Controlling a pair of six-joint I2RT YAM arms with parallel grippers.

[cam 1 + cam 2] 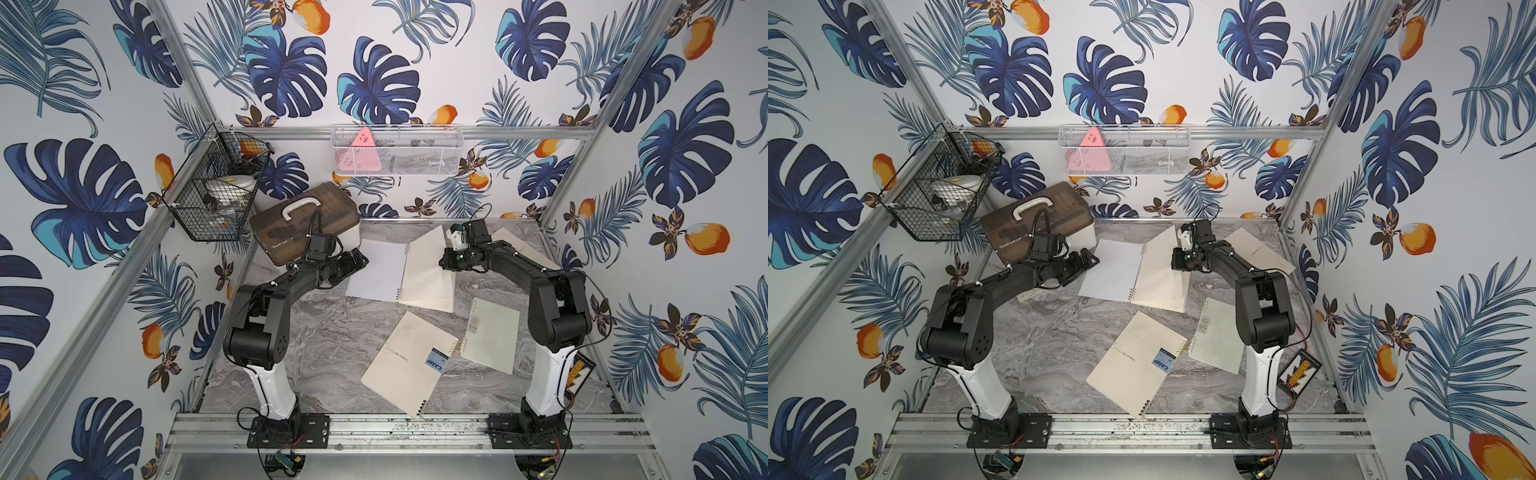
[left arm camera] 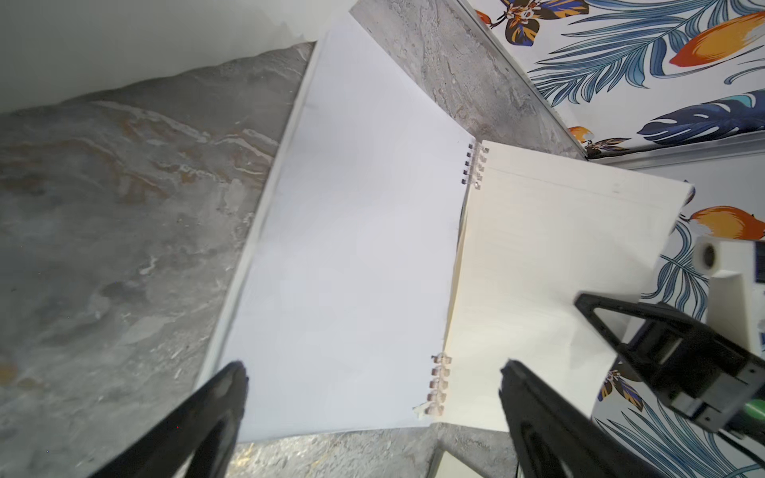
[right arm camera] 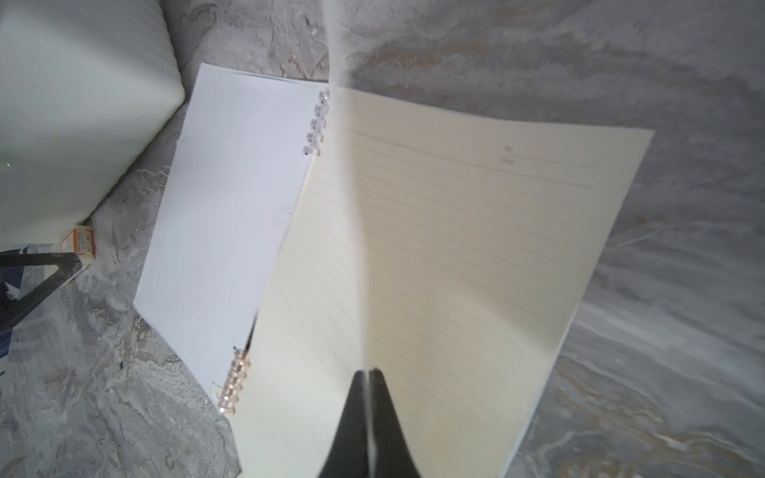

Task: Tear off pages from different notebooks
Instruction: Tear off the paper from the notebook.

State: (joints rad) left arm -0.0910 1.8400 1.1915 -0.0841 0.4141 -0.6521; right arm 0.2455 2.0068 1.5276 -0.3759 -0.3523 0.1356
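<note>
Toward the back of the grey marble tabletop (image 1: 332, 332) an open notebook (image 1: 378, 270) lies flat, its white left half bare and its cream ruled half on the right, with short runs of wire coil showing at both ends of the spine. The right gripper (image 3: 367, 370) is clenched on a cream page (image 3: 350, 207) of this notebook. In the right wrist view the two black fingertips meet with the sheet pinched between them, and the sheet stands up edge-on above the ruled pages beneath. In both top views the raised page (image 1: 428, 249) tilts up from the right half, beside the spine. Whether it is attached at the coil cannot be told.

The left gripper (image 2: 372, 366) is released, with its jaws spread wide and nothing between them. It hovers at the outer left edge of the open notebook, one finger over the white half's edge and the other past the spine.

A brown-lidded box (image 1: 291, 232) with a white handle sits at the back left, just beside the open notebook. Nearer the front, a large closed CAMP notebook (image 1: 409, 363) lies at an angle. A smaller notebook (image 1: 490, 340) lies just to its right, coils nearly meeting. A fourth notebook (image 1: 519, 245) lies at the back right, partly under the right arm.
</note>
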